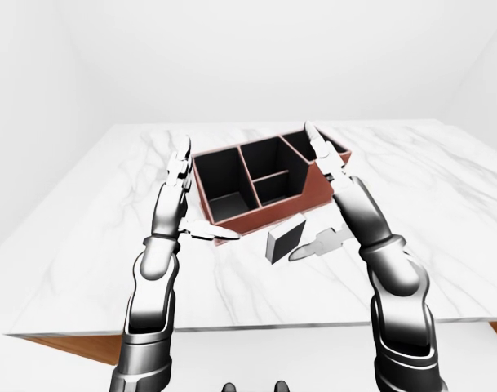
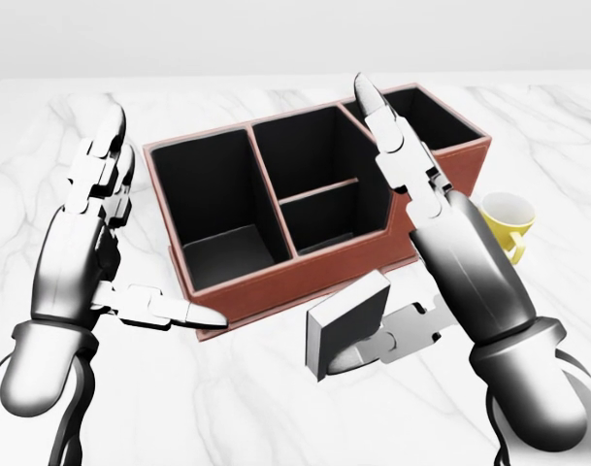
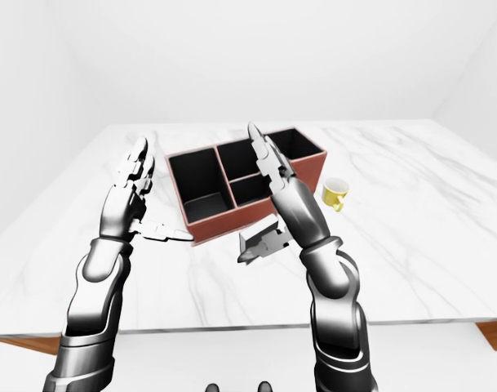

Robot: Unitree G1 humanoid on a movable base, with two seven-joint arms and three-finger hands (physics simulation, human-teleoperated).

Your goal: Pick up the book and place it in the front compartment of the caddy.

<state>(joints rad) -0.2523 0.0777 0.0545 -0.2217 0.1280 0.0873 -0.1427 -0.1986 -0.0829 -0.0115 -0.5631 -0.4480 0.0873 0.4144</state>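
Just below the caddy (image 2: 314, 209) in the head view, right hand (image 2: 421, 262) is spread wide, fingers unclenched, nothing gripped. Two long fingers (image 2: 387, 131) point up across the caddy's right portion, covering part of its middle and right compartments. Thumb (image 2: 392, 340) reaches left, low, tip at the book (image 2: 348, 325), touching or just in front of its lower right edge; cannot tell if real contact. Book stands on edge on the marble table (image 2: 246, 408), tilted, grey face toward camera, white top, just beside the caddy's near wall, outside every compartment. Not lifted.

Left hand (image 2: 96, 233) is also spread open, empty, left of the caddy. Its fingers stand upright beside the caddy's left wall, thumb stretching right with the tip at the caddy's lower left corner, near or touching it.

Caddy is red-brown with black insides: one tall compartment at left, middle split by a divider into two smaller ones, another at right, partly hidden by the right hand. All visible compartments hold nothing.

Yellow mug (image 2: 504, 221) sits right of the caddy, close to its right end, partly hidden behind the right forearm. It shows clear of the arm in the right-eye view.
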